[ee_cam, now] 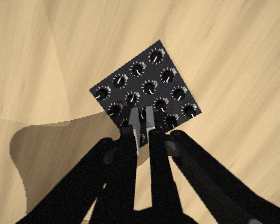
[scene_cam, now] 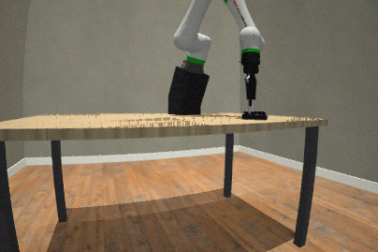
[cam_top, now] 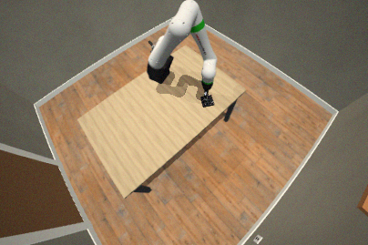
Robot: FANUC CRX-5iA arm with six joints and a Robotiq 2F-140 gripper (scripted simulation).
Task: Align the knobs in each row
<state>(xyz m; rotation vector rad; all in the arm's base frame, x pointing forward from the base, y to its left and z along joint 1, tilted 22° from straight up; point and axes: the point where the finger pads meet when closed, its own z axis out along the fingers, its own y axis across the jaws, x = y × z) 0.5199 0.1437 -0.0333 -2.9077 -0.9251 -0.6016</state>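
One table [cam_top: 137, 127], one knob box [ee_cam: 123, 90] of sixteen knobs, one arm [cam_top: 182, 32], one claw [ee_cam: 142, 119]

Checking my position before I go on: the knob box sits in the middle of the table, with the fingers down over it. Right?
Not quite. The knob box sits near a table edge by a corner, not in the middle, as the top view shows. The fingers are indeed down over it, nearly closed.

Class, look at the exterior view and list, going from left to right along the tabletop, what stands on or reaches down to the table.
Black block-shaped arm base → slim black claw, pointing straight down with its fingers nearly together → small flat black knob box right beneath the claw, near the right end of the light wooden table.
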